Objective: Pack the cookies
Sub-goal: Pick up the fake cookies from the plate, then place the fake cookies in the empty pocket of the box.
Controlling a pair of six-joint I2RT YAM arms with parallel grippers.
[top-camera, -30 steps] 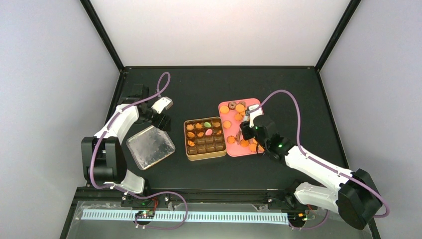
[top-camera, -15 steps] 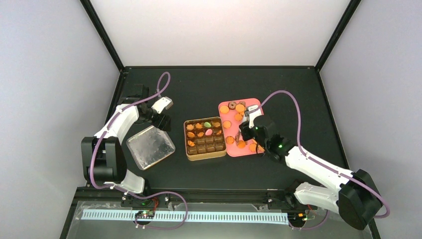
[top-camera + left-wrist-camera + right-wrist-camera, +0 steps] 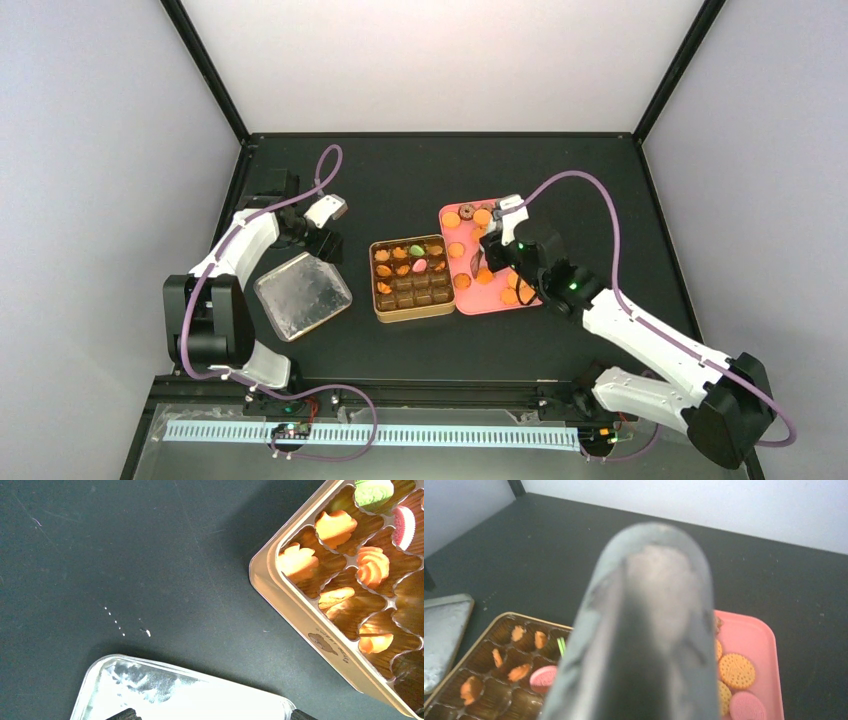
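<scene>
Small coin-sized cookies (image 3: 372,565) sat one to a cell in the brown compartmented tin (image 3: 327,645) — orange piped swirls, one green (image 3: 374,491), one ridged pink (image 3: 406,526). More lay loose on the pink rectangular tray (image 3: 764,640) at the tin's 3 o'clock: flat round orange biscuits (image 3: 736,670) and dark brown ones (image 3: 467,211) at its far edge. The right jaws gripped blurred grey metal tongs (image 3: 649,630) over the tray. The left jaws stood wide, holding nothing, above the black counter (image 3: 100,555) — between the tin and a silver metal lid (image 3: 175,700) at its 8 o'clock.
</scene>
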